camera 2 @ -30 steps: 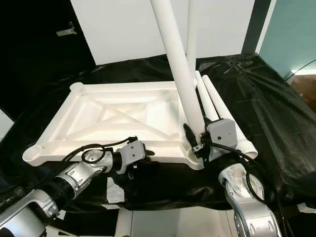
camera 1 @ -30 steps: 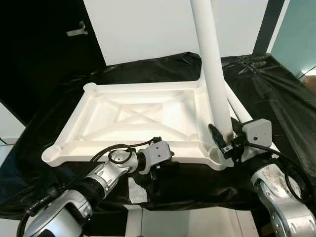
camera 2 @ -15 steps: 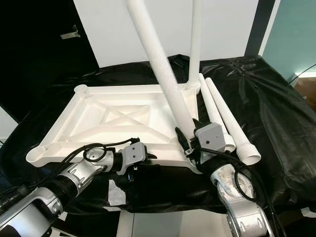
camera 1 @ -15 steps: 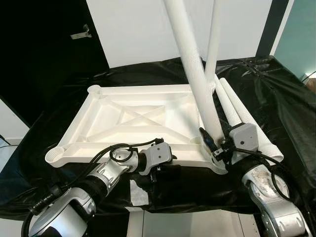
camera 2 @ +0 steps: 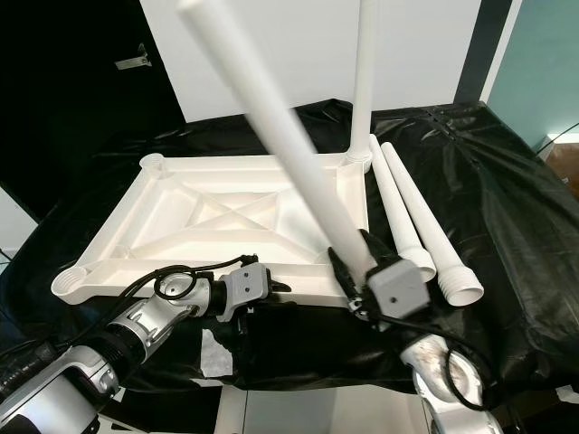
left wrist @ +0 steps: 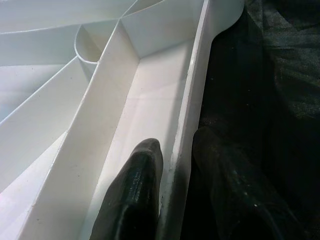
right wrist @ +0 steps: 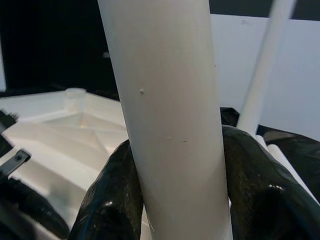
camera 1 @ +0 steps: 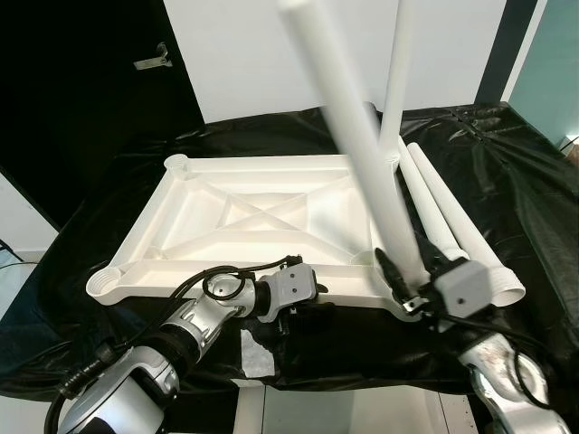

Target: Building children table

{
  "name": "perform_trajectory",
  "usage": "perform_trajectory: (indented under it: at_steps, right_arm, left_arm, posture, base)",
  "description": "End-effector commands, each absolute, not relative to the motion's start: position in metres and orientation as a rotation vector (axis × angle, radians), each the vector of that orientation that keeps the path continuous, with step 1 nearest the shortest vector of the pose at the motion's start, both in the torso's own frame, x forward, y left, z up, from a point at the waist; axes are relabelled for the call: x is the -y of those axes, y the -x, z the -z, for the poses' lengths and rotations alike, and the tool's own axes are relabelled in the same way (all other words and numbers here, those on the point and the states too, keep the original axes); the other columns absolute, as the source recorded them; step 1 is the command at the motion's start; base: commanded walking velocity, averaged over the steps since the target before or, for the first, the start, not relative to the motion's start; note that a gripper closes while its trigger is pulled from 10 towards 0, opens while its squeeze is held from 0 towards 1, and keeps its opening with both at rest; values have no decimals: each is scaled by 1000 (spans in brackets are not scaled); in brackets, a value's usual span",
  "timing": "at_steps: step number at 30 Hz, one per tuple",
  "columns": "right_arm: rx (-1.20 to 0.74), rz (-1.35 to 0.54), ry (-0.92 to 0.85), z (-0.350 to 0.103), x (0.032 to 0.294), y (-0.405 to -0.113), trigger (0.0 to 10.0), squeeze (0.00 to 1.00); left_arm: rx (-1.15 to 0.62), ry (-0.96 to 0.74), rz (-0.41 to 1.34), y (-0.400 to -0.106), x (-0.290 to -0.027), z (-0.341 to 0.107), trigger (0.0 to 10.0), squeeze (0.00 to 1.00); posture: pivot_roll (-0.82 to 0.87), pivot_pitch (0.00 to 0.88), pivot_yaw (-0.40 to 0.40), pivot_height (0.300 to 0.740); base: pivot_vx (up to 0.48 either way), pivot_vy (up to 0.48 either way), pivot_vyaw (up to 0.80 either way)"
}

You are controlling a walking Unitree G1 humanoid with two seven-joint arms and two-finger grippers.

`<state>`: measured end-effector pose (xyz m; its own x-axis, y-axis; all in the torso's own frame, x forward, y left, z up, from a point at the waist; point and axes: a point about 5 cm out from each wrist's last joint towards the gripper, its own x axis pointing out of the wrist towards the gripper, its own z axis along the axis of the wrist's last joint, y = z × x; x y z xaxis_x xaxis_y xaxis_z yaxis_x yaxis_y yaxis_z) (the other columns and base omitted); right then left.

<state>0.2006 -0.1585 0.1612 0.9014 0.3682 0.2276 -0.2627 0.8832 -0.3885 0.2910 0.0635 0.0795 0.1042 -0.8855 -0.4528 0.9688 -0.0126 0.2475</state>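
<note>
Your left gripper (left wrist: 172,200): pinched on the tabletop's (camera 1: 262,212) near rim, one finger each side | your right gripper (right wrist: 180,200): clamped round a tilted leg (camera 1: 362,158) at the near right corner | far right corner: upright leg (camera 1: 398,77) | two loose legs (camera 1: 452,217) on the black sheet (camera 1: 109,208).

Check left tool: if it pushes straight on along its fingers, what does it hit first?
The left tool already straddles the near rim of the white plastic ribbed tabletop. Going straight on, its inner finger would probably meet the floor of the white channel first; depth is unclear.
</note>
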Motion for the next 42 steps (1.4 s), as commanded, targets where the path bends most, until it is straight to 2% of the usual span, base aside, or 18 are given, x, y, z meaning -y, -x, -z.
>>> perform_trajectory:
  at_steps: [1,4,7,8,12,18,28,33,42]
  right_arm:
    - [232,-294,346,-149,167,-199,10000,0]
    - [236,-274,333,-148,169,-198,10000,0]
    - [224,-205,239,-141,178,-197,10000,0]
    - [195,-150,160,-131,186,-194,10000,0]
    - [190,-144,147,-128,187,-192,10000,0]
    - [206,-188,178,-129,182,-195,10000,0]
    - [220,-319,193,-134,169,-217,10000,0]
    - [170,-370,173,-127,170,-215,10000,0]
    - [107,-450,146,-120,172,-195,10000,0]
  left_arm:
    - [-404,-600,1704,-267,-71,-49,10000,0]
    - [-401,-609,1701,-268,-70,-49,10000,0]
    - [-399,-618,1696,-269,-68,-48,10000,0]
    - [-397,-619,1694,-269,-68,-48,10000,0]
    - [-397,-619,1692,-269,-69,-48,10000,0]
    - [-401,-620,1686,-270,-70,-46,10000,0]
    - [-387,-608,1673,-270,-67,-46,10000,0]
    - [-389,-602,1666,-269,-69,-45,10000,0]
    - [-390,-604,1667,-269,-69,-44,10000,0]
  posture:
    - [-249,50,96,740]
    - [-250,49,96,740]
    - [-251,46,94,740]
    - [-249,45,94,740]
    - [-246,43,93,740]
    - [-244,40,93,740]
    - [-218,40,76,740]
    - [-215,40,75,740]
    - [-237,50,82,740]
  base:
    - [0,0,0]
    - [0,0,0]
    - [0,0,0]
    - [0,0,0]
    - [0,0,0]
    - [0,0,0]
    - [0,0,0]
    - [0,0,0]
    - [0,0,0]
